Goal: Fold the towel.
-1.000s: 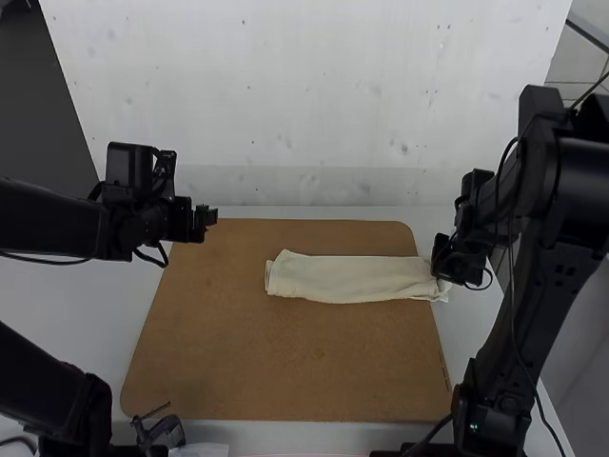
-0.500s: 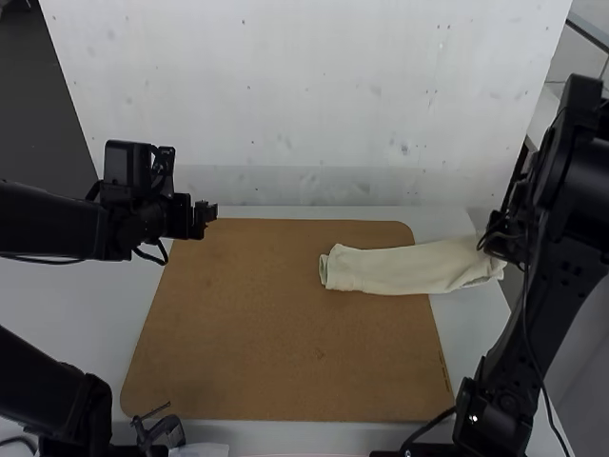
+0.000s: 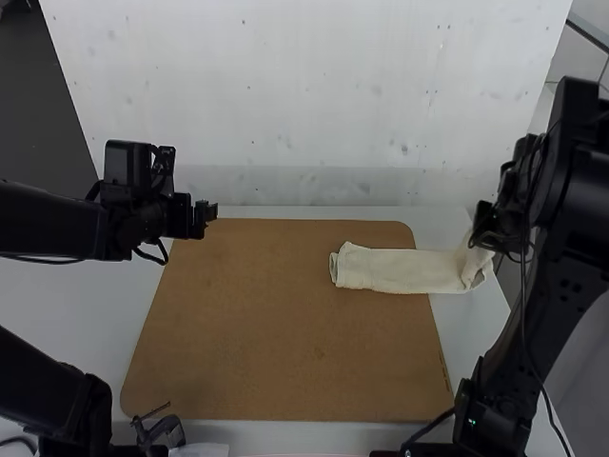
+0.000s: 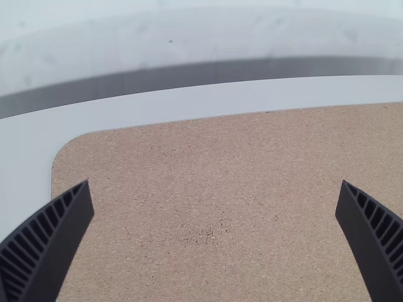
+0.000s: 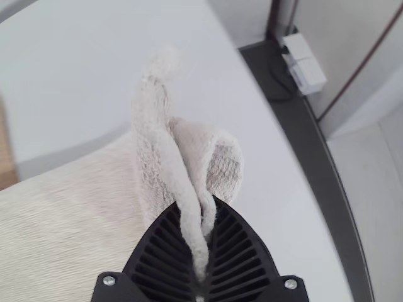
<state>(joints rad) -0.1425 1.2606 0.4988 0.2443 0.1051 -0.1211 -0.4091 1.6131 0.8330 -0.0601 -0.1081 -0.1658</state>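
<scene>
In right gripper (image 3: 486, 237), towel end (image 3: 474, 265)

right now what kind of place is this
Probably a robot workstation or lab bench: two black arms, left and right, stand at a white table with a brown board, and a towel lies partly on it.

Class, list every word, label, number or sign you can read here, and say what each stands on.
No text can be read.
Brown board: faint marks near its right edge in the high view, too small to make out.
Towel: no lettering visible.
</scene>
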